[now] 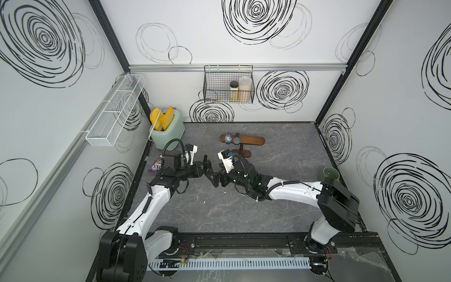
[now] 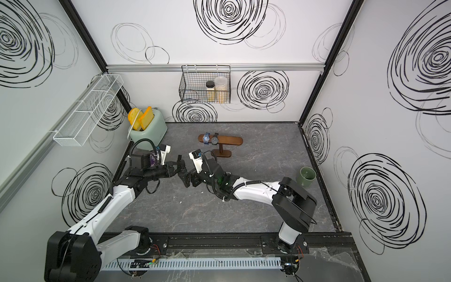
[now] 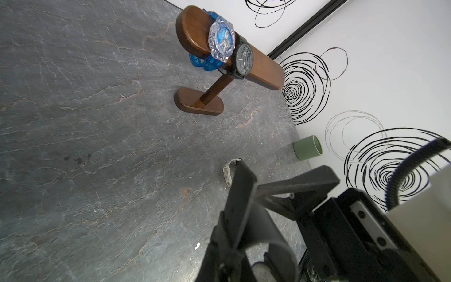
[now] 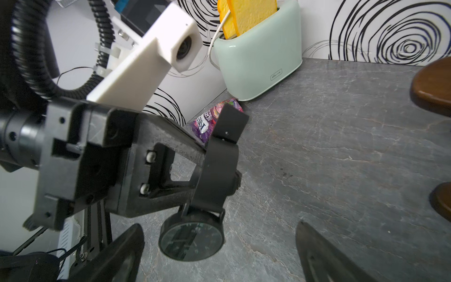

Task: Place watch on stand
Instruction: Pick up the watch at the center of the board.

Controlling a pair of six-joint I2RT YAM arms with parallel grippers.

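in both top views the stand [image 1: 253, 141] sits at 1 o'clock from the two grippers, its bar running 9 to 3. a blue watch [image 1: 228, 138] and a dark watch [image 1: 236, 140] fill the 9 o'clock half; the 3 o'clock end is bare. left gripper [image 1: 207, 165] and right gripper [image 1: 213, 180] meet nose to nose mid-table.

left wrist view: the watch [image 3: 273, 232] is close to the lens, curled in a loop.

right wrist view: the left gripper is clenched on the strap [image 4: 218, 168]. the dial [image 4: 191, 240] hangs below, facing the right gripper, so the long axis is roughly vertical. the right gripper's jaws are spread wide and empty either side of the dial. this is likely a handover, since the bare end lies on the right arm's side.
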